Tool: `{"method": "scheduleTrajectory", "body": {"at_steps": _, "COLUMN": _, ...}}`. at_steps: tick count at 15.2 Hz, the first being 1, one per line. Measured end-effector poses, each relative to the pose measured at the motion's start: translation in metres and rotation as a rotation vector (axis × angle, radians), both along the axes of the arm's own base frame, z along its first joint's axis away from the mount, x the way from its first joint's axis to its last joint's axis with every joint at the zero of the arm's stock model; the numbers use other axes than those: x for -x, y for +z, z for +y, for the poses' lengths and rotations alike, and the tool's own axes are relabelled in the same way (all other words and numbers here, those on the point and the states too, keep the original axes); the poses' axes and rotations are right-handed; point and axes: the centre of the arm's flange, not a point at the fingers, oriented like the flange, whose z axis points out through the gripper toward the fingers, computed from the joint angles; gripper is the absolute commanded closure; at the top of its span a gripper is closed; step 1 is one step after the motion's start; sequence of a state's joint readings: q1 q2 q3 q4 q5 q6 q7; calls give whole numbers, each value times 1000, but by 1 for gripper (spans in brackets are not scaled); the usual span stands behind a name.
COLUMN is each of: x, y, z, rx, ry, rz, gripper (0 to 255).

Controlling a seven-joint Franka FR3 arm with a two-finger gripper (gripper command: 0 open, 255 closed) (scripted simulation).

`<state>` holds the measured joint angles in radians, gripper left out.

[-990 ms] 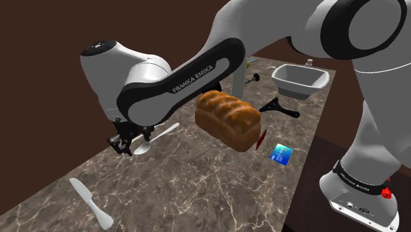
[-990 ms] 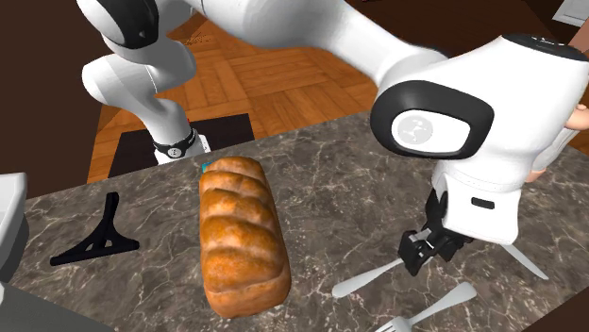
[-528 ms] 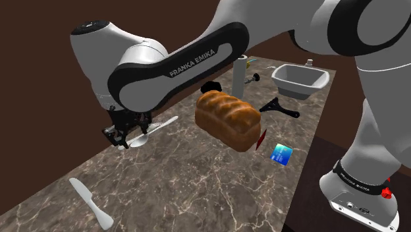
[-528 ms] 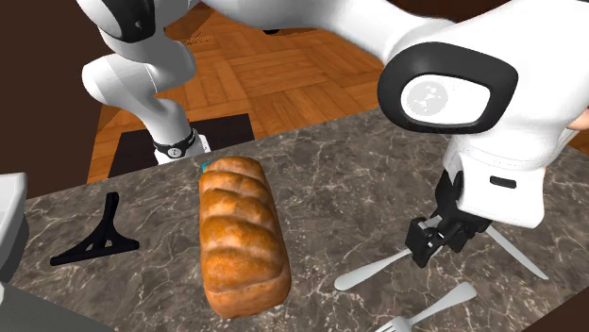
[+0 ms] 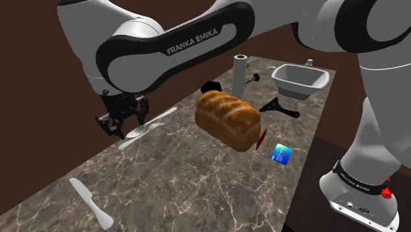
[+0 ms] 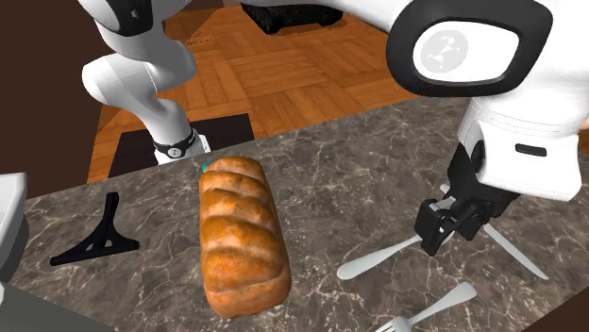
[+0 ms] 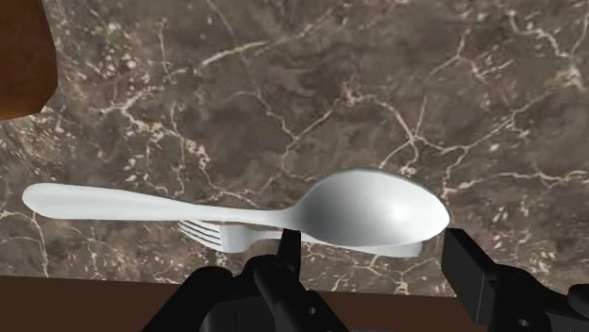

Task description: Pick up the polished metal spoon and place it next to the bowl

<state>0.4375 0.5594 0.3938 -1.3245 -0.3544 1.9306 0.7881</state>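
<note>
- While the claw [image 5: 122,125] [image 6: 442,231] [image 7: 376,247] hangs low over the brown marbled counter [image 5: 197,178] [image 6: 349,179] [image 7: 330,94], its two black fingers pinch the spoon [image 5: 153,121] [image 6: 378,261] [image 7: 245,213] by its bowl end, one finger at the neck and one at the tip.
- Lying roughly level, the pale, glossy spoon sticks out sideways from the claw. Its handle points toward the bread loaf [image 5: 227,120] [image 6: 241,245] [image 7: 24,57], and it appears to sit a little off the counter.
- A fork [image 6: 444,304] [image 7: 222,233] lies on the counter just beside the claw, on the side away from the arm's stand. In the wrist view its tines show past the edge of the spoon's handle.
- A white knife [image 5: 89,203] [image 6: 514,253] lies flat on the counter near the claw, on the side away from the loaf.
- The brown loaf rests on the counter past the tip of the spoon's handle, apart from the claw.
- Farther from the claw than the loaf are a black angled tool [image 5: 280,107] [image 6: 94,240] and a small blue packet [image 5: 282,155].
- Well apart from the claw, at the counter's far end, stand an upright white roll [image 5: 240,74] and a pale basin [image 5: 300,80].
</note>
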Motion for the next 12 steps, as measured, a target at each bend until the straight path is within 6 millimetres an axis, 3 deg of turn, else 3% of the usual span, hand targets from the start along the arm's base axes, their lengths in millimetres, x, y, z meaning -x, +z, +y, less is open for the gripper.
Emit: {"method": "scheduleTrajectory", "body": {"at_steps": 12, "x": 0, "y": 66, "z": 1, "rx": 0, "ry": 0, "rz": 0, "gripper": 255}}
